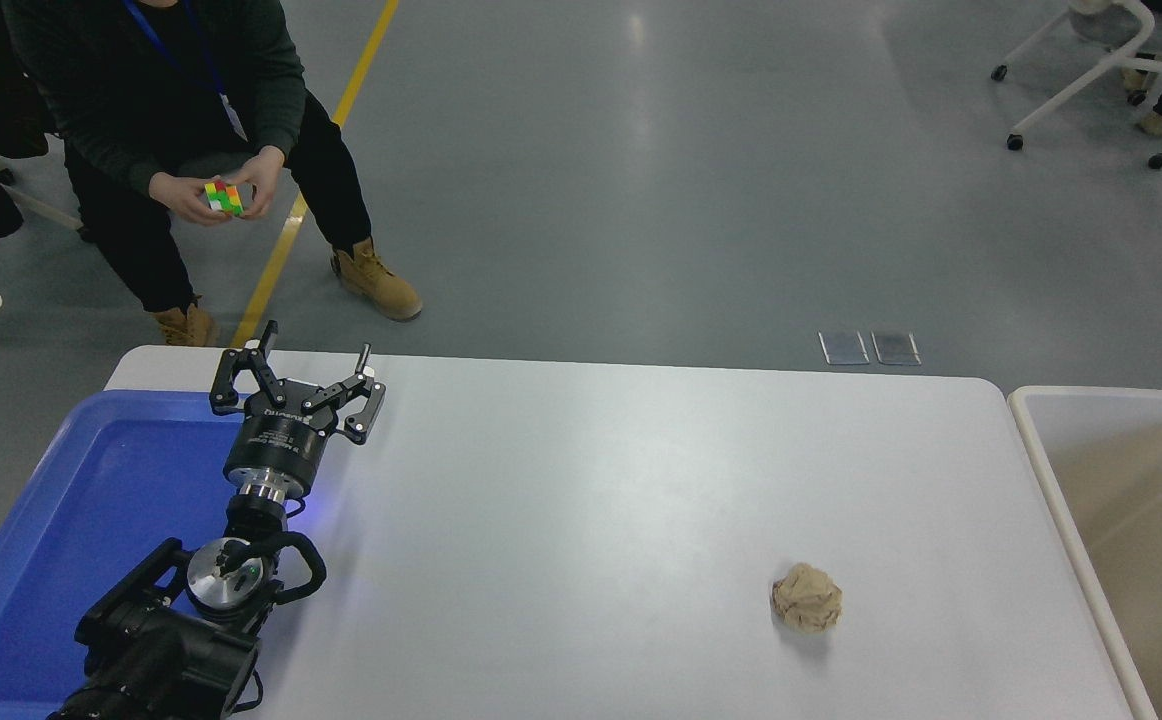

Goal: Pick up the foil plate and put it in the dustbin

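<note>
- On the desk (581,480): 1 brown paper ball (806,597); foil plate out of view, so its place cannot be told.
- Dustbin (1046,470) at right edge.
- Left gripper (296,385) parked, fingers apart; right arm unseen.
- Judgement: thin foil is light, dents easily; take hold at the rim.

A lab or workshop hall: bare grey concrete floor (641,180), painted yellow floor line (291,220) at upper left, white table (591,500).

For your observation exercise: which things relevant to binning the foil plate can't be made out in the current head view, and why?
- Foil plate: nowhere in the head view.
- Right hand: outside the frame.
- Dustbin: cut off by the right and bottom edges; much of its inside is unseen.
- Left hand: parked, open, over the blue tray, whose left part is cropped.
</note>
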